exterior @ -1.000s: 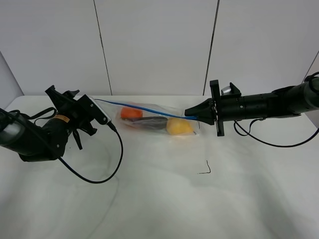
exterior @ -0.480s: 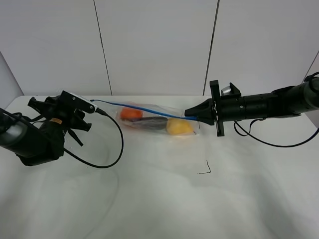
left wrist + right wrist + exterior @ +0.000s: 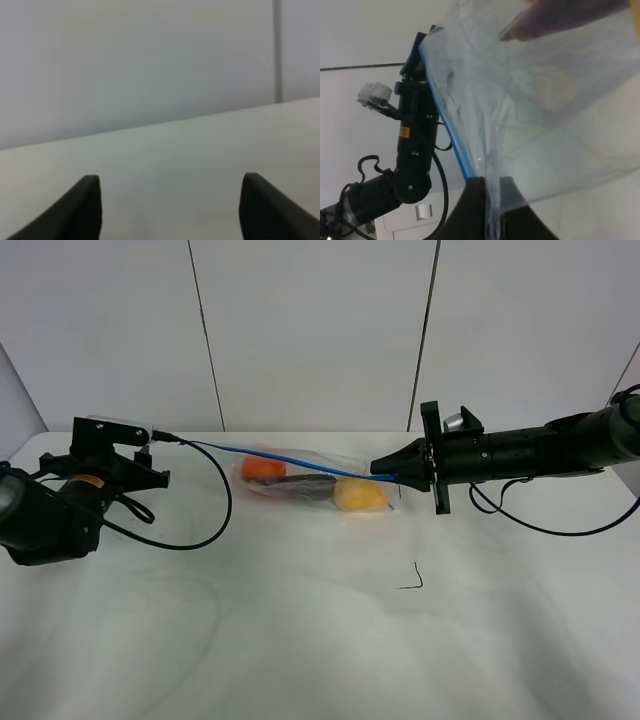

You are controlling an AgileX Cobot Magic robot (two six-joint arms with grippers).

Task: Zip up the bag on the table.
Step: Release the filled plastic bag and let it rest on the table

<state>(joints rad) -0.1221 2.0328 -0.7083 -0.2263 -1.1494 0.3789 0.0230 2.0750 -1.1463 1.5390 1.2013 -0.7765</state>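
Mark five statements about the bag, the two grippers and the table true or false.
1. The right gripper is shut on one end of the bag. True.
2. The left gripper grips the blue zipper strip. False: it is open, empty and well apart from the bag.
3. An orange fruit, an eggplant and a yellow fruit show through the bag. True.
4. The black hook-shaped mark lies beneath the left gripper. False: it is on the table, nearer the camera than the right gripper.
5. Both grippers are shut. False: only the right one.
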